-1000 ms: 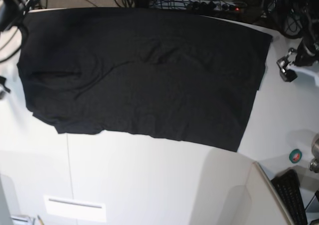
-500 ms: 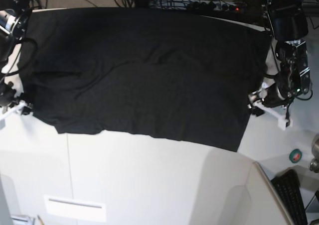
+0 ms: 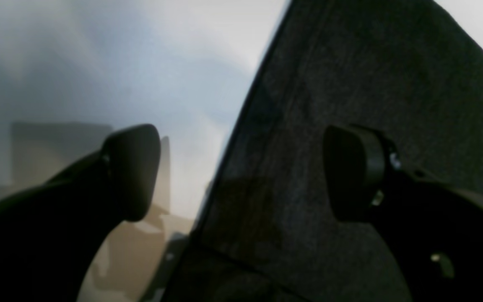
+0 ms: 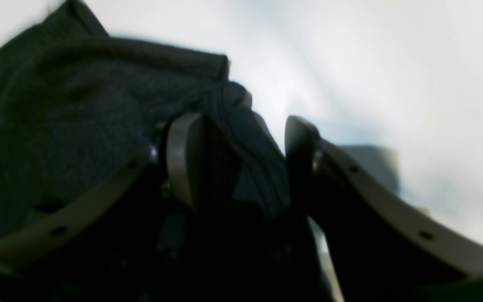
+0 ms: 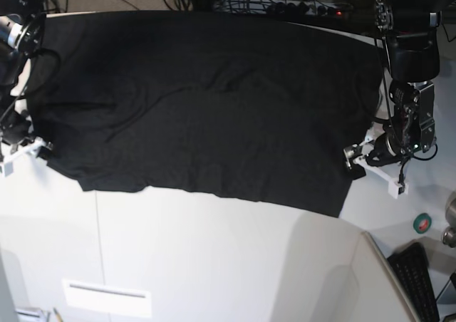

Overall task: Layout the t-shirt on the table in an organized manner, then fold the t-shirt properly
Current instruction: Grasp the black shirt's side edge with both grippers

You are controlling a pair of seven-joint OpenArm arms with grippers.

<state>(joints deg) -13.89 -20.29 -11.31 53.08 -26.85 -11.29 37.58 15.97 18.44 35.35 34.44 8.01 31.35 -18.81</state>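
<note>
The t-shirt lies spread on the worktop. Both jaws stand open astride opposite side edges, gripping nothing yet; closing comes next, starting the fold.

black t-shirt spread flat on the white table, an end effector at each side edge

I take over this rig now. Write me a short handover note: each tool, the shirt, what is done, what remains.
Left tool: open, straddling the edge of the black soft fabric t-shirt, nothing gripped.
Right tool: open around a bunched fold at the opposite shirt edge; not clamped.
Shirt: spread mostly flat on the large white smooth table, some wrinkles, print not visible.
Done: layout.
Left: grip both edges, fold.
</note>
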